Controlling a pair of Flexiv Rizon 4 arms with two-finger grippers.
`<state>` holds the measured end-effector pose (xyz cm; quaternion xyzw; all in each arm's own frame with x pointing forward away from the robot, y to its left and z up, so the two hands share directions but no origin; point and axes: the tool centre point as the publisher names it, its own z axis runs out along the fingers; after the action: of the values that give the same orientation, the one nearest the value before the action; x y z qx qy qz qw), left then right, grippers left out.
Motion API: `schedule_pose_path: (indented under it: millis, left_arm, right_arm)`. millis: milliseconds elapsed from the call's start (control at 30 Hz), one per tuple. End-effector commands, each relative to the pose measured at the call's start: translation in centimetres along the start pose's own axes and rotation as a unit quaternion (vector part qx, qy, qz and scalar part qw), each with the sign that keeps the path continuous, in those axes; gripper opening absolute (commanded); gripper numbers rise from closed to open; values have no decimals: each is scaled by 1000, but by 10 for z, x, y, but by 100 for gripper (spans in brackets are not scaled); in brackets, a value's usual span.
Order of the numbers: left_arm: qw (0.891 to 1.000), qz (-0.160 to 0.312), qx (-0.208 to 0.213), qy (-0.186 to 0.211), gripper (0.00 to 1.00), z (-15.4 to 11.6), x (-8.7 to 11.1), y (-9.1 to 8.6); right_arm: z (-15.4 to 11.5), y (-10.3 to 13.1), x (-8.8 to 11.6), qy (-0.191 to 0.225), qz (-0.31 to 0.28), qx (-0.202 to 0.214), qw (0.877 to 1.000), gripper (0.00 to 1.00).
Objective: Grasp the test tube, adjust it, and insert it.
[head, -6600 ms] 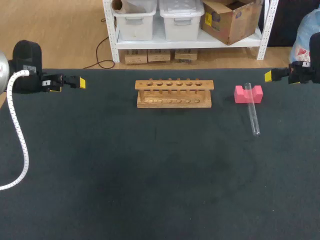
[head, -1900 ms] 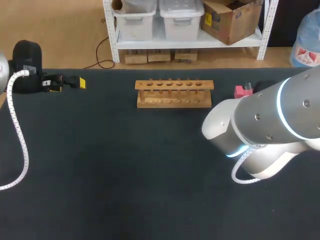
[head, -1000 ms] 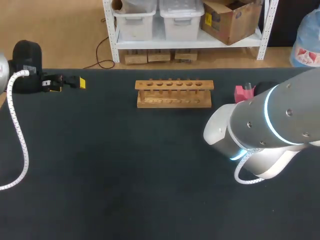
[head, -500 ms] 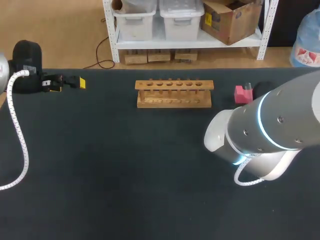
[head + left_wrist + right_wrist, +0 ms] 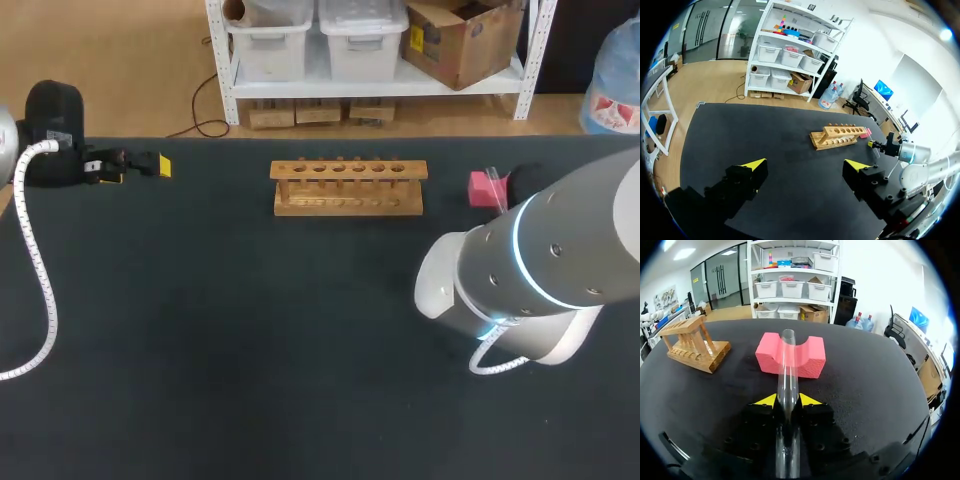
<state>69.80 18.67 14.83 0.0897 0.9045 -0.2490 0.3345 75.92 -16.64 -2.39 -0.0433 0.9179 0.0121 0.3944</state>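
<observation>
Dark matte counter (image 5: 200,350) fills the scene. From the frame's right, the big silver right arm (image 5: 540,270) bends low, I'd judge so as to grip at counter height. Upper middle, the six-hole wooden rack (image 5: 348,186) stands unfilled. Right of it, the notched pink foam block (image 5: 791,356) cradles the far end of the clear glass test tube (image 5: 788,375), probably to hold it off the surface for a grasp. Its long axis runs straight ahead of the right end effector (image 5: 788,400), which pinches it narrowly on both sides. At upper left, the left end effector (image 5: 805,164) is spread wide, holding nothing.
</observation>
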Motion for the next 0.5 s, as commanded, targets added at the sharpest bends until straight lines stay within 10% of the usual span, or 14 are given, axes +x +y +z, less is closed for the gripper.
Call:
schedule_pose_path:
  millis: [33,500]
  left_arm:
    - [1000,0,-1,1,100,0,0,0]
    - [1000,0,-1,1,100,0,0,0]
  right_arm:
    - [-2,1,-2,2,1,2,1000,0]
    - [-20,0,-23,-32,24,-4,999,0]
